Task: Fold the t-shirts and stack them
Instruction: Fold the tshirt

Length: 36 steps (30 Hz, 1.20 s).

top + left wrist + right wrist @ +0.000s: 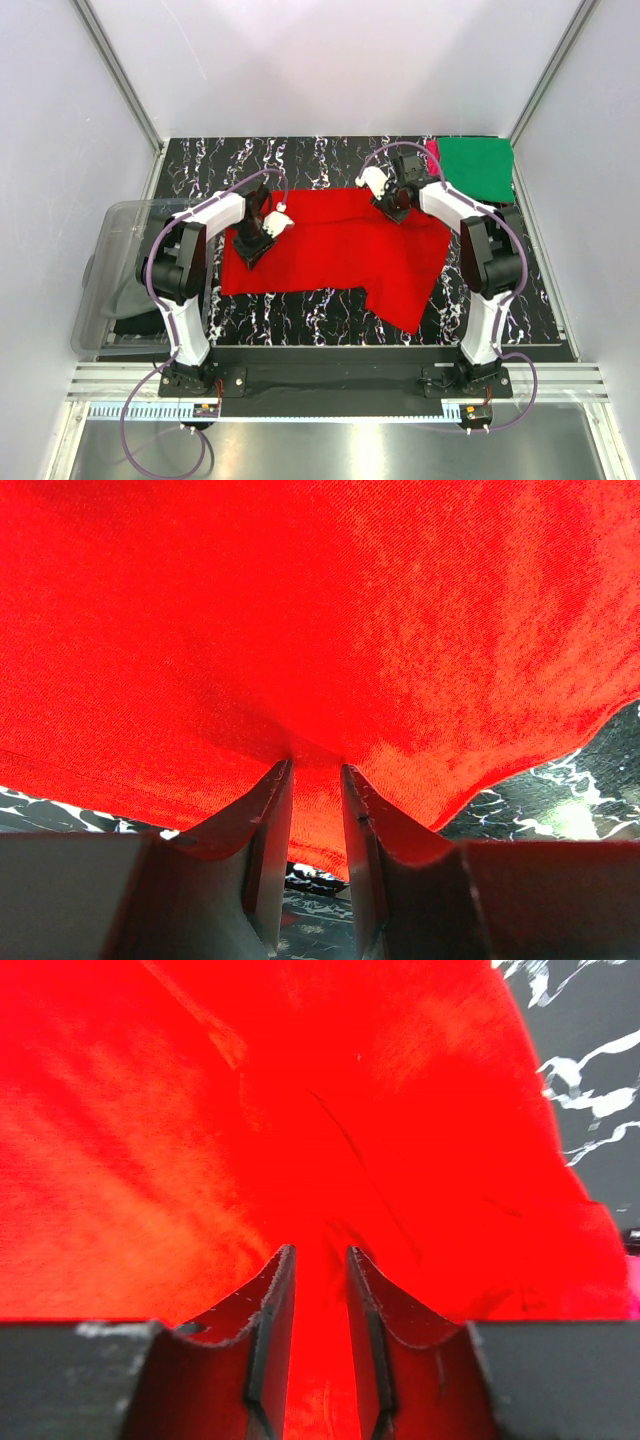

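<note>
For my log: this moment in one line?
left gripper: open over red shirt; right gripper: open over red shirt; green shirt: folded

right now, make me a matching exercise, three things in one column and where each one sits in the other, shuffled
Things:
1. red t-shirt
2. green t-shirt
3. clear plastic bin

Places:
a. far right corner, folded
b. far left side
c. in the middle, spread out

Pairs: 1-c, 2-a, 3-b
</note>
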### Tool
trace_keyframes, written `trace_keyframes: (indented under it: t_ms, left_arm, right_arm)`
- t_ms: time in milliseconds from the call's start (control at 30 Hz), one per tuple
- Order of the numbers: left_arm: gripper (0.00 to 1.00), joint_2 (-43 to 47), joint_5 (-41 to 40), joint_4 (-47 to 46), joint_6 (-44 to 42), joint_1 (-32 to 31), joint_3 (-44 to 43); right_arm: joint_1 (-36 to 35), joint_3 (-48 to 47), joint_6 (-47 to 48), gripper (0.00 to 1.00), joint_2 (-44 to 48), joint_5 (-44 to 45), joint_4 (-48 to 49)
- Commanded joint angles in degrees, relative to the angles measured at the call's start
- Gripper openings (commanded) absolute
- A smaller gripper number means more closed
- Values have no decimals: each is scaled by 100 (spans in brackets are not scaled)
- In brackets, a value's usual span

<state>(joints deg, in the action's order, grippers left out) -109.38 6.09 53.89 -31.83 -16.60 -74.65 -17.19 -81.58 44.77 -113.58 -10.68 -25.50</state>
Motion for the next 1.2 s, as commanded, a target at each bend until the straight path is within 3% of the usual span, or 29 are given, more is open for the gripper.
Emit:
trace_keyframes:
  t_ms: [0,200,367,1167]
  left_arm:
    - [30,-22,165,-45,46,25,-207]
    - [30,-48,147,-45,37,25,-234]
    - [30,-92,165,-27,55,25,-295]
    - [30,-189,226,-28,81,25,-216]
  right_arm:
    - [14,116,14,34,757,-443,308]
    - [-21,283,-66,33,1215,-1127,160]
    - [-39,82,-4,29,891,-1463,-526]
    - [-30,-754,286,27,-481,-664,-658]
